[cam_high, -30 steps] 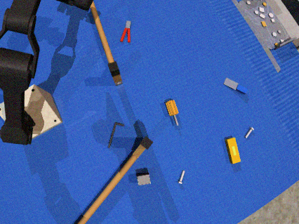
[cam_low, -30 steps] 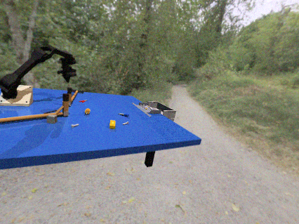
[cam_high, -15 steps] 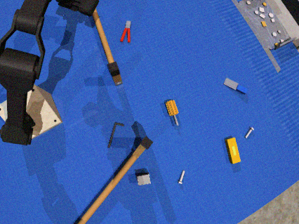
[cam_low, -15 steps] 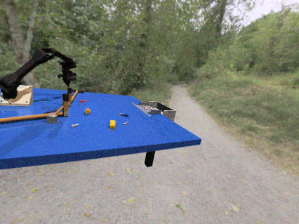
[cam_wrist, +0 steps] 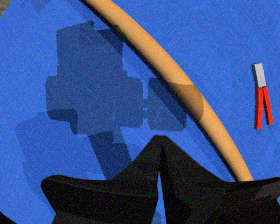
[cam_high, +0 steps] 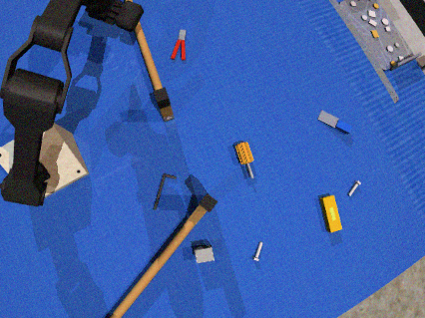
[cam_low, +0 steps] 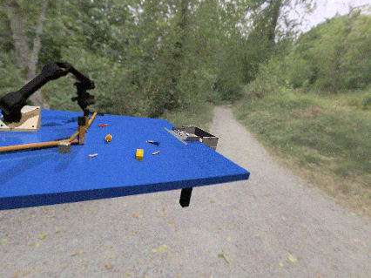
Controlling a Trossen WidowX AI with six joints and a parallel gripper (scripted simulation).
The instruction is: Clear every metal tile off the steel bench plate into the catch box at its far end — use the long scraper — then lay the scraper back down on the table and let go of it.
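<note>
My gripper (cam_wrist: 159, 140) (cam_low: 85, 111) is shut and empty, above the table beside a long wooden-handled tool (cam_high: 149, 57) (cam_wrist: 165, 65). That tool has a black collar and brown end. A second wooden-handled tool (cam_high: 160, 261) (cam_low: 35, 146) lies at the front left, its black-topped end standing up in the exterior view. I cannot tell for certain which is the scraper. The steel bench plate (cam_high: 359, 43) is at the far right, with several white and orange tiles (cam_high: 375, 34) on it. The catch box (cam_low: 211, 142) stands beyond it; its inside is mostly hidden.
Red pliers (cam_high: 183, 47) (cam_wrist: 260, 100) lie right of the first tool. A hex key (cam_high: 160, 191), orange screwdriver (cam_high: 244, 153), grey block (cam_high: 204, 254), yellow block (cam_high: 331, 213), blue-handled tool (cam_high: 329, 119) and two bolts (cam_high: 257, 251) (cam_high: 354, 188) lie about the blue table.
</note>
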